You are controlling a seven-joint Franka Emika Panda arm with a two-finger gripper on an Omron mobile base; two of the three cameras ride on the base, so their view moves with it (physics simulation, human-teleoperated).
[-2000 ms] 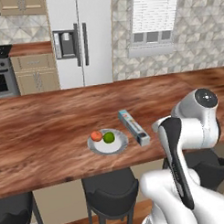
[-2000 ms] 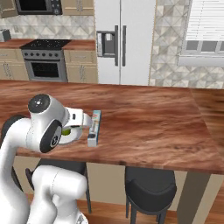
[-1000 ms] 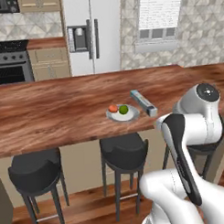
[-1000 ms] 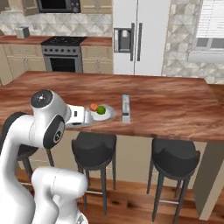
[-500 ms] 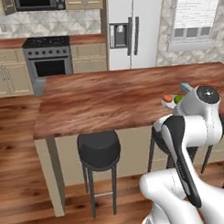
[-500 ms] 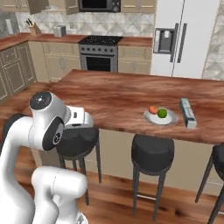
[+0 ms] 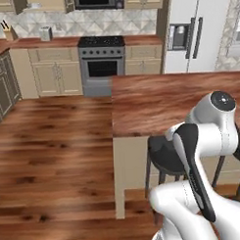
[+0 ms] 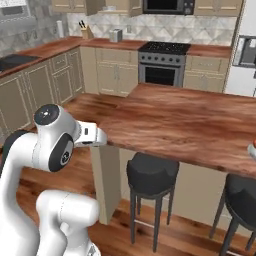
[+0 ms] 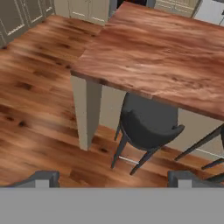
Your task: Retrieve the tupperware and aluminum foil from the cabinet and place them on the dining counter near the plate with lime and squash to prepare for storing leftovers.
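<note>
- Whole scene has shifted across both base views over the last two seconds: the base has driven and turned leftward along the dining counter [image 7: 165,98]. This is camera travel, not movement of the objects.
- Two seconds ago the plate with lime and squash, and the aluminum foil carton beside it, sat mid-frame on the counter. Now that cluster is off to the robot's right; a sliver of pale rim with a red spot shows at the right edge of the right base view, probably the plate [image 8: 253,150], too cropped to be sure.
- Now ahead: the counter's end corner, open wood floor, the stove [image 7: 101,66] and base cabinets on the far wall, fridge [image 7: 195,33] at right.
- Judgement: the foil appears already delivered near the plate, so the base is likely heading back toward the wall cabinets for the tupperware. No tupperware can be made out in the current views; upper cabinets are cropped at the top edge.
- Dark stool [image 9: 146,124] sits tucked under the counter overhang, directly ahead in the hand view.
- Pincer [image 9: 113,177]: fingertips [image 9: 43,178] stand wide apart at the bottom of the hand view, jaws fully spread, nothing between them, touching nothing. It hangs over the floor, short of the counter end.
</note>
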